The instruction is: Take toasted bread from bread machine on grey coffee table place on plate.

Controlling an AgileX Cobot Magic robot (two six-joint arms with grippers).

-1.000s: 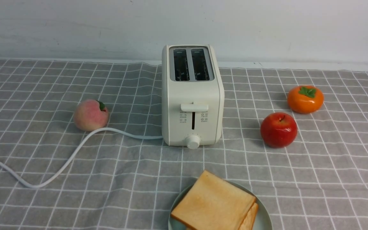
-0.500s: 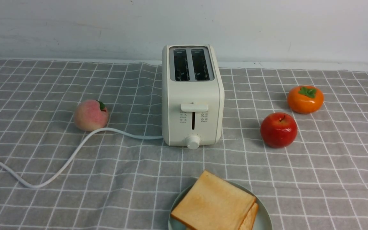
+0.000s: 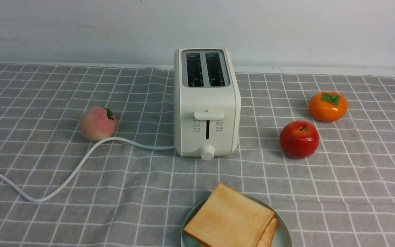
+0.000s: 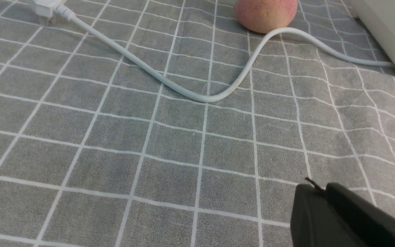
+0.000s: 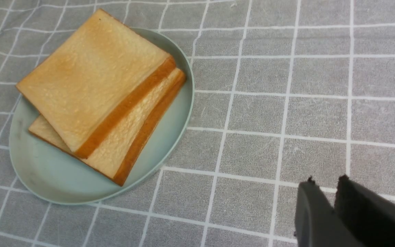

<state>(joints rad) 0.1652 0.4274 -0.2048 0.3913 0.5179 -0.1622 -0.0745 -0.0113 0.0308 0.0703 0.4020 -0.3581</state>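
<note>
In the front view the bread machine (image 3: 206, 103) stands upright mid-table on the grey coffee table (image 3: 355, 192), lever side toward the robot, and both slots look dark and empty, which fits a finished job; its white cord (image 3: 81, 163) trails off toward the robot's left, curling just in front of a peach (image 3: 97, 123). A red apple (image 3: 299, 139) and an orange persimmon (image 3: 327, 106) sit close together on the right, clear of any working path and likely mere distractors. The toasted bread (image 3: 230, 218) lies on the plate (image 3: 283, 236) at the near edge, two slices stacked, the upper one shifted so the lower peeks out, as dropped slices tend to settle. Small icons flank the lever, too tiny to read; no brand shows. In the left wrist view the left gripper (image 4: 324, 192) hovers over bare cloth with its jaws pressed together and nothing between them; the cord runs to a plug (image 4: 45, 7), and the peach and a corner of the toaster show beyond. In the right wrist view the right gripper (image 5: 324, 185) shows a narrow gap between its tips, empty, parked beside the plate, apart from it. No writing is legible anywhere.
</note>
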